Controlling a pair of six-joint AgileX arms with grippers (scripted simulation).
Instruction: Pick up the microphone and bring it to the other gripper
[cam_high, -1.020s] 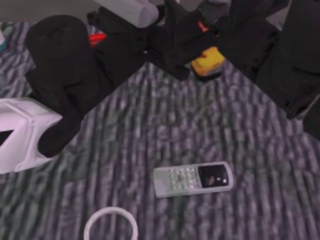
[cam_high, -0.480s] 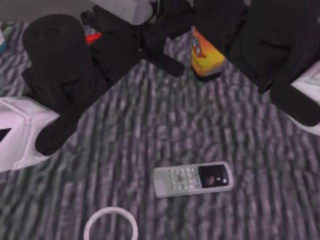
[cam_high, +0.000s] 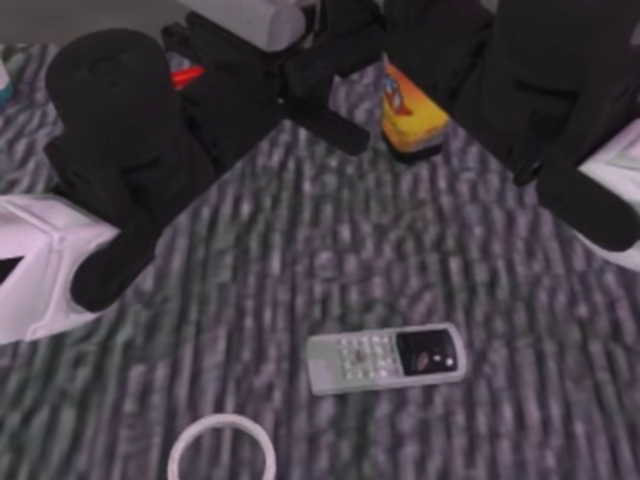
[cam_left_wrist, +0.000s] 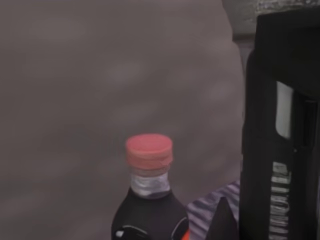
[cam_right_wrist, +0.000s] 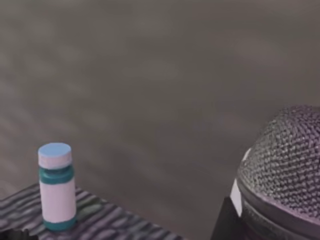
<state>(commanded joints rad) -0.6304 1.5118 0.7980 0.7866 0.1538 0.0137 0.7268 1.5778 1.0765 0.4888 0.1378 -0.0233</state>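
Nearest you, the phone (cam_high: 385, 360) and a white ring (cam_high: 220, 450) lie on the table (cam_high: 300, 250), with no microphone among them. So you can take the pick-up as done.

Farther back, the left gripper (cam_high: 345, 85) and right gripper (cam_high: 420, 40) hang close together above the far edge, just by a yellow box (cam_high: 410, 115).

The microphone (cam_right_wrist: 285, 170) is up there. Its mesh head fills a corner of the right wrist view, right at that camera, so it is probably carried by the right arm.

You cannot tell whether either claw is spread or clamped, so whether the other gripper has it remains unsettled.
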